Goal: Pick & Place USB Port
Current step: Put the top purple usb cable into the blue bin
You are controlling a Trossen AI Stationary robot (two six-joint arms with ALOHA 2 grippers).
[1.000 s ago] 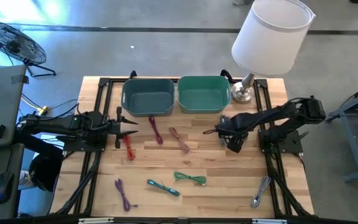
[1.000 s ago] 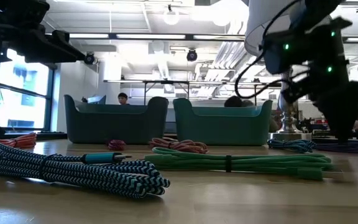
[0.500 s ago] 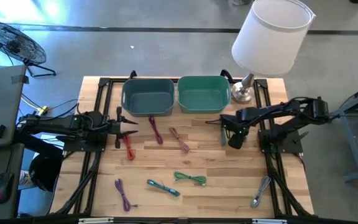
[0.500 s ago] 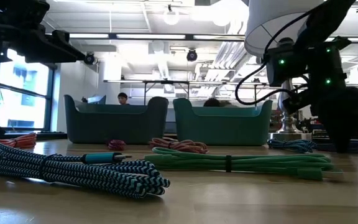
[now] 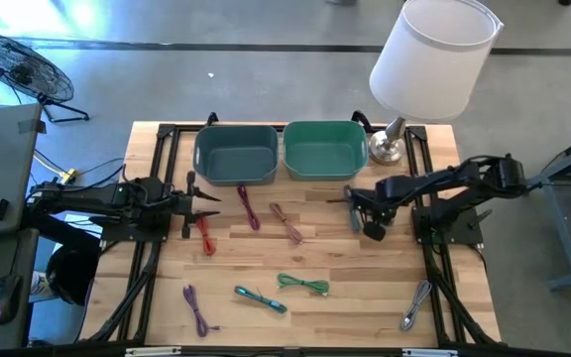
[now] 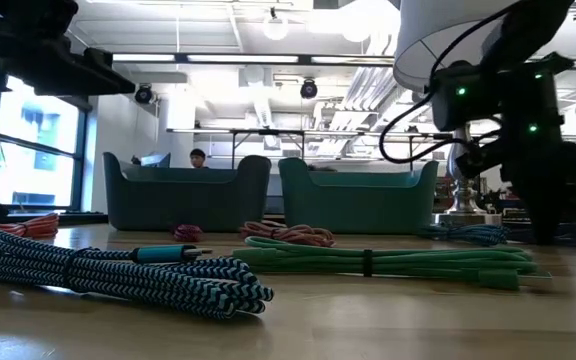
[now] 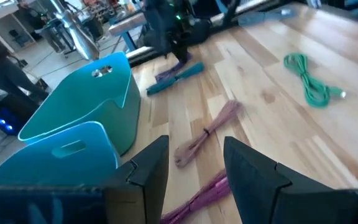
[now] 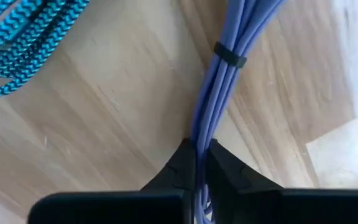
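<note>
A violet-blue USB cable bundle (image 8: 219,74), bound by a black tie, lies on the wooden table in front of the green bin (image 5: 325,149). A teal zigzag cable (image 8: 17,43) lies beside it. My right gripper (image 8: 199,149) is down at the table (image 5: 363,218) and shut on the violet-blue bundle. At the table's left side my left gripper (image 5: 201,203) hovers open, with nothing between its fingers (image 7: 194,162), over a red cable (image 5: 205,234). A grey-blue bin (image 5: 236,154) stands left of the green one. My right gripper pinches the violet-blue bundle (image 8: 199,138) between its two fingertips, several strands together, a little short of the black tie (image 8: 230,57). The fingers come from above, slanting. The bundle runs on past the fingertips and lies on the table.
More bundled cables lie on the table: maroon (image 5: 249,206), pink-brown (image 5: 285,223), green (image 5: 302,286), blue (image 5: 261,298), purple (image 5: 196,309), grey (image 5: 416,305). A lamp with a white shade (image 5: 434,59) stands at the far right corner.
My right gripper has come down to the table at the violet-blue cable.
</note>
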